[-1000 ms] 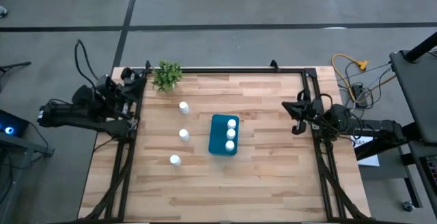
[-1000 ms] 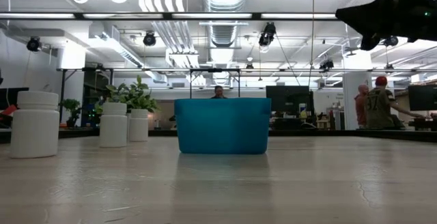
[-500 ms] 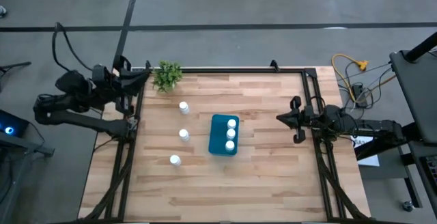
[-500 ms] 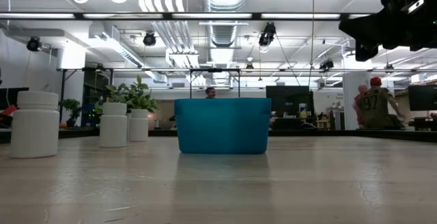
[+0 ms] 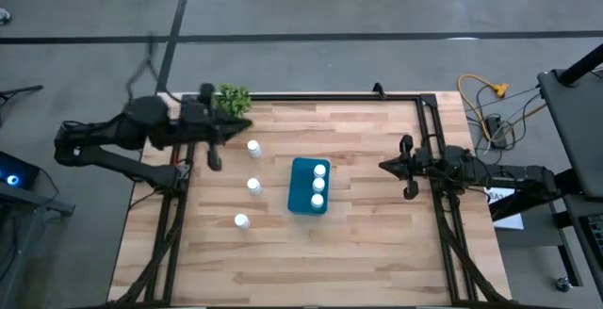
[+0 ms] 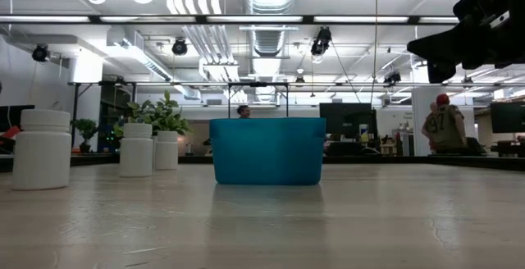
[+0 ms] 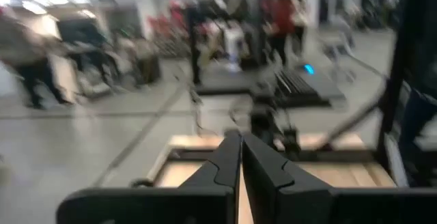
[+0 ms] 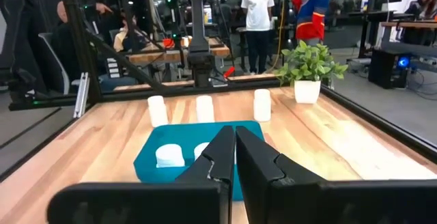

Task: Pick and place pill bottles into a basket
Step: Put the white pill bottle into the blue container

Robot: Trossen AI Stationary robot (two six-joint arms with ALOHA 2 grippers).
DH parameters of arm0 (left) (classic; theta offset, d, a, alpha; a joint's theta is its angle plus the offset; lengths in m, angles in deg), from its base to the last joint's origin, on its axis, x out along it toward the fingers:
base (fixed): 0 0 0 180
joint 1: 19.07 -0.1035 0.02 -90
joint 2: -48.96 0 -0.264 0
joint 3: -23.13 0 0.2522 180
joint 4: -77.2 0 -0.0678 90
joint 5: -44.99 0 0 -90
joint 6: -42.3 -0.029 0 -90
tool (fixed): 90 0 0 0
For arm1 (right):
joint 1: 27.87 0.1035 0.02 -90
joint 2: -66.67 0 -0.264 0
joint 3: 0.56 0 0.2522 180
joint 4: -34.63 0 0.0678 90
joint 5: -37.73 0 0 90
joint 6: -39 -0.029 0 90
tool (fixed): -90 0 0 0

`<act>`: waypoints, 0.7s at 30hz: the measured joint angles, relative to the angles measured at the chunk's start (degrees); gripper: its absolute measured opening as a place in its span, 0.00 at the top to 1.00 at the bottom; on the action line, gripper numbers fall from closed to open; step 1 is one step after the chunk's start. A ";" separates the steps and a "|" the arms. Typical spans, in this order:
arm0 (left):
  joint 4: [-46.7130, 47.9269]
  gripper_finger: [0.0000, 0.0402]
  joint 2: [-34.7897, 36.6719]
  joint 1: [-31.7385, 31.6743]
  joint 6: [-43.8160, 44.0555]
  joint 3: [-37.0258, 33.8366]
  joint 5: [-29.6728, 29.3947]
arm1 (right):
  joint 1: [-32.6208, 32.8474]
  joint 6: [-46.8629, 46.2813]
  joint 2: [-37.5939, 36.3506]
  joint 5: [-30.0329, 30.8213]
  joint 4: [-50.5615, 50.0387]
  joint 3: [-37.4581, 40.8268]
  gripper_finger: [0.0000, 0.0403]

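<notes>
Three white pill bottles stand on their bases on the table's left part [image 5: 253,147], [image 5: 253,186], [image 5: 241,220]; they also show in the low view [image 6: 41,150]. Three more stand inside the teal basket [image 5: 310,186], which sits at the table's middle [image 6: 267,151]. My left gripper [image 5: 240,127] is shut and empty, above the far left corner, just beyond the far bottle. Its fingers meet in the left wrist view [image 7: 240,157]. My right gripper [image 5: 386,166] is shut and empty, right of the basket and pointing at it [image 8: 234,145].
A small green plant [image 5: 232,102] in a white pot stands at the table's far left corner, close to my left gripper. A black frame rail [image 5: 330,96] runs along the table's far edge and sides. People stand in the room beyond the table.
My left arm has swung from outside the table's left edge toward the right, and its gripper now reaches over the far left corner beside the plant. My right gripper has moved a little toward the basket. The bottles and the basket have stayed put.
</notes>
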 joint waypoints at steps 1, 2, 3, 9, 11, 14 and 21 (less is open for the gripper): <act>1.54 1.00 -0.93 0.01 0.02 0.90 0.83 | 0.00 0.05 0.00 0.00 0.05 0.00 0.98; 3.35 1.00 -1.77 0.06 0.00 2.06 1.70 | -0.01 0.17 0.00 0.02 0.01 0.00 0.98; 5.32 1.00 -2.56 0.04 0.01 3.30 2.37 | 0.00 0.21 0.02 0.01 -0.02 0.00 0.98; 15.59 1.00 -6.69 0.00 -0.39 9.34 7.70 | 0.00 0.38 0.00 0.03 -0.01 0.00 0.98; 16.50 1.00 -7.22 0.00 -0.45 10.49 10.43 | 0.00 0.38 0.01 0.04 -0.01 0.00 0.98; 17.05 1.00 -7.41 0.06 -0.47 11.70 16.17 | 0.00 0.22 0.02 0.12 0.01 0.00 0.98; 20.09 1.00 -7.67 2.23 0.06 11.61 26.65 | -0.01 -0.77 0.02 0.52 0.00 0.00 0.98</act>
